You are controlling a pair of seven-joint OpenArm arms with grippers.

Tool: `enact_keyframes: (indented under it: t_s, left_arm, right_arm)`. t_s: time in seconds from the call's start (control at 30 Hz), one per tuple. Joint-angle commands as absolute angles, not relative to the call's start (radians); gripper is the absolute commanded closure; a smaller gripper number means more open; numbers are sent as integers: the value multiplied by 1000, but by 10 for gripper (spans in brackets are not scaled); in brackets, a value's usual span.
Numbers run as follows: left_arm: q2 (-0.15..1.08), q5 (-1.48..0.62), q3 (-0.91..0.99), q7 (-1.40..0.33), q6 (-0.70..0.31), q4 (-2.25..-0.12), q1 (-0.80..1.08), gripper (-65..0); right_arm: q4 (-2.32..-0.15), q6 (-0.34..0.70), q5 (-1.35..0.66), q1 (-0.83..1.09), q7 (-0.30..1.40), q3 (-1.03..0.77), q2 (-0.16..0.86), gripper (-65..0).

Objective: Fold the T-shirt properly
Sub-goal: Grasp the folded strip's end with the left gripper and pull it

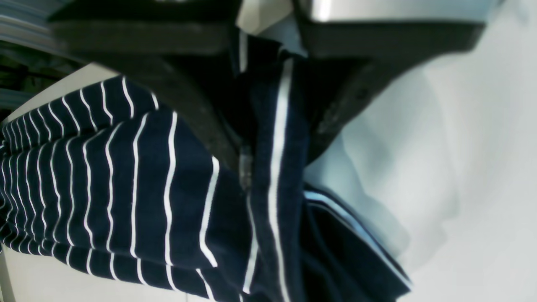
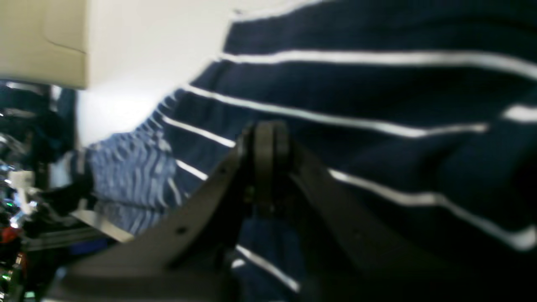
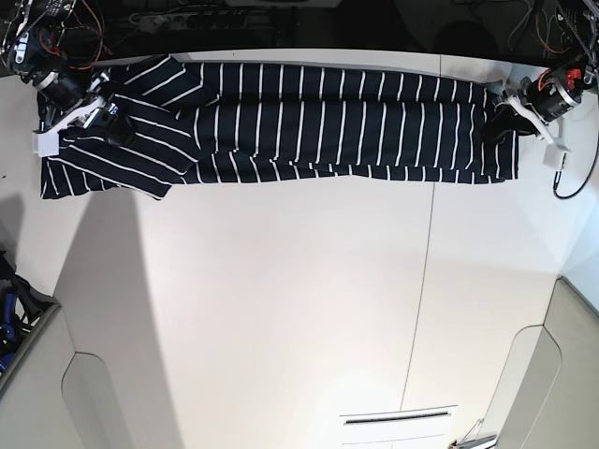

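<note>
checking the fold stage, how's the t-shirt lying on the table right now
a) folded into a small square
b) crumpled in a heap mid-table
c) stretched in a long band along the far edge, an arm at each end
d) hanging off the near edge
c: in the base view the T-shirt spans the far edge of the table, with the left gripper and the right gripper at opposite ends.

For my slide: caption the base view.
Both grippers pinch opposite ends of a long-folded striped T-shirt on a white table.
</note>
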State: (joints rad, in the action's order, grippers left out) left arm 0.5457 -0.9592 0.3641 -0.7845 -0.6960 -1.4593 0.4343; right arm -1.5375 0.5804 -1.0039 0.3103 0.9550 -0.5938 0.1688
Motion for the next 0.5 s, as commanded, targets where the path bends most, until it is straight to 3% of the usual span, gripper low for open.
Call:
enact_keyframes:
  t_s: [0.0, 0.47]
  left_arm:
    - [560, -953, 369, -789, -698, -1479, 423, 0]
    - [566, -757, 369, -781, -698, -1517, 196, 0]
  right_arm:
    - [-1564, 594, -1038, 308, 944, -607, 182, 0]
    - [-1732, 599, -1036, 308, 997, -784, 182, 0]
